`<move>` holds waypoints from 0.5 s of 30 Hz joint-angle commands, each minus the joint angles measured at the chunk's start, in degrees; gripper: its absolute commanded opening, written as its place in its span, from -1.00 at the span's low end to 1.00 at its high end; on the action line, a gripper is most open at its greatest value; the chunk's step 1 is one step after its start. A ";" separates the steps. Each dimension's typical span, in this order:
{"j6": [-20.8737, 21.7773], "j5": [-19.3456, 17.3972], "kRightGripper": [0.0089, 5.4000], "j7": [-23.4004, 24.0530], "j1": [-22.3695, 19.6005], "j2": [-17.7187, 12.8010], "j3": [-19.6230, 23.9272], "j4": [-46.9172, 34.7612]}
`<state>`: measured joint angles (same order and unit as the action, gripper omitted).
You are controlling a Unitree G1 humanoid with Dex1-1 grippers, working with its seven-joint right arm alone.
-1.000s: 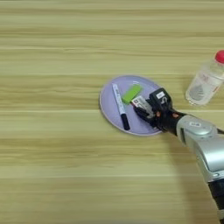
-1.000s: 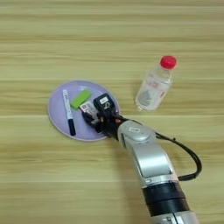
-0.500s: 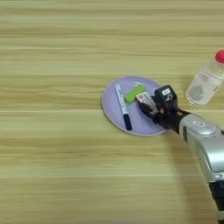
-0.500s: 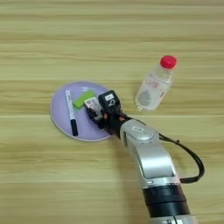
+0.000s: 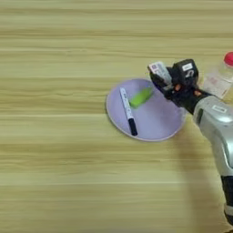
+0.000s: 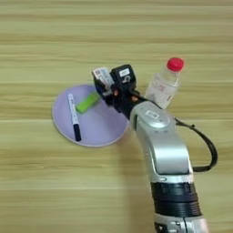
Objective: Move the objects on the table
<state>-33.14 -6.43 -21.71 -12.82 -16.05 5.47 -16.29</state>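
reaching in from the lower right, the silver forearm (image 6: 166,154) ends in the claw (image 5: 169,78), which sits over the upper right rim of the lavender plate (image 5: 154,123). its black fingers are pinched on the small pink-red and white packet (image 5: 159,70), which is held up off the plate and sticks out toward the upper left of the claw, tilted. in the right eye view the same packet (image 6: 102,75) shows at the top left of the claw, just past the plate's far rim.

on the plate lie two things. the white marker (image 5: 127,109) lies on the left half, its black cap pointing toward the near edge and its white barrel running up and slightly left. the lime-green block (image 5: 140,97) lies just right of the marker's upper end, slanted, close to it but apart, and just left of the claw.

to the right of the claw a clear plastic bottle (image 6: 163,86) with a red cap (image 6: 175,64) lies tilted on the counter (image 5: 54,173), cap toward the upper right, off the plate and behind the forearm.
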 commanded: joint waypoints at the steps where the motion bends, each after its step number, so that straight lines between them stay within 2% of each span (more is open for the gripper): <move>1: 1.48 -0.91 -0.23 2.48 -4.83 -3.11 5.33 -6.97; 4: 2.20 -0.78 -0.23 4.25 -4.87 -3.95 8.25 -10.24; 9: 1.29 -2.68 -0.23 5.46 -4.81 -5.67 13.56 -14.70; 15: 0.46 -4.56 -0.23 5.97 -3.74 -8.24 19.52 -16.50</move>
<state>-34.37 -10.21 -16.61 -13.58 -20.94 22.24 -30.35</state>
